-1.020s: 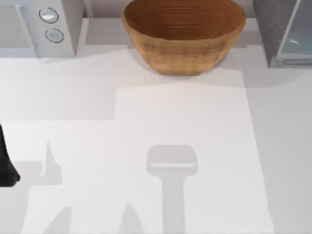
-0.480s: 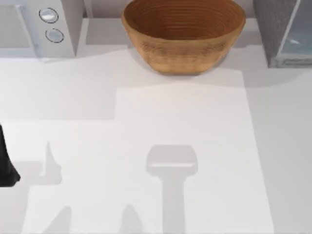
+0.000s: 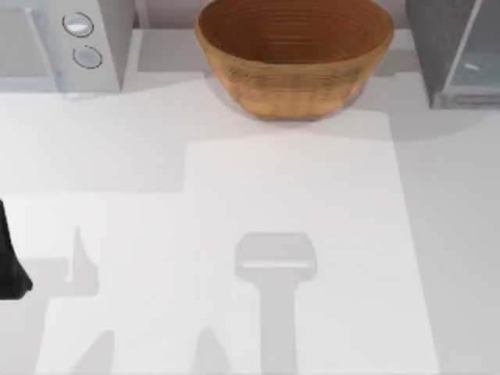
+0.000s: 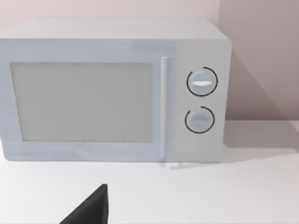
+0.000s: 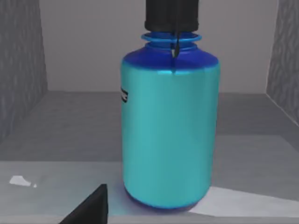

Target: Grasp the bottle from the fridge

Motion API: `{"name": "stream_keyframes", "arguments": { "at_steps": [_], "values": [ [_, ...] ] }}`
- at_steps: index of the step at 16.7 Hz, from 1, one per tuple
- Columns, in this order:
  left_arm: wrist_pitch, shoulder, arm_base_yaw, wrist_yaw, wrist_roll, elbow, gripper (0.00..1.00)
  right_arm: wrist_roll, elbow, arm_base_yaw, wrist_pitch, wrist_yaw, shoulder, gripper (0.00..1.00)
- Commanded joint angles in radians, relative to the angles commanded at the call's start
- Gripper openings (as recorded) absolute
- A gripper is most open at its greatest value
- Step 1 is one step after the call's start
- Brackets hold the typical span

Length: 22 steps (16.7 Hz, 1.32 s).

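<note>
At the far left edge of the bench (image 3: 234, 180) in the top view, a dark piece of the left arm (image 3: 9, 262) pokes in, parked low beside the edge. Its wrist camera faces the white microwave (image 4: 112, 91), which stands at the back left corner with two round knobs (image 4: 202, 82) on its front. A black fingertip (image 4: 91, 210) juts into that view just above the bench; whether the left fingers are spread or pressed together cannot be told.

In the middle of the back edge sits the woven bowl (image 3: 294, 55), upright and apart from both appliances.

At the back right corner stands the fridge (image 3: 453, 47), dark grey and speckled, with its pale blue panel angled away. The right wrist view looks into it: the bottle (image 5: 169, 126) stands upright on the fridge's grey floor, between the speckled side walls, with its black cap (image 5: 172, 16) on top. A black fingertip (image 5: 91, 210) shows near the bottle's base, not touching it; whether the right fingers are spread cannot be told.
</note>
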Motion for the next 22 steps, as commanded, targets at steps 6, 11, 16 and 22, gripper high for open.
{"name": "stream_keyframes", "arguments": {
  "at_steps": [6,11,16,22],
  "values": [
    [0.0,0.0,0.0,0.0,0.0,0.0,1.0,-0.002,0.292,0.116,-0.163,0.119,0.144,1.0],
    [0.0,0.0,0.0,0.0,0.0,0.0,1.0,-0.002,0.303,0.119,-0.171,0.125,0.146,1.0],
    [0.0,0.0,0.0,0.0,0.0,0.0,1.0,-0.003,0.422,0.136,-0.232,0.14,0.21,1.0],
    [0.0,0.0,0.0,0.0,0.0,0.0,1.0,-0.004,0.584,0.159,-0.32,0.164,0.283,1.0]
  ]
}}
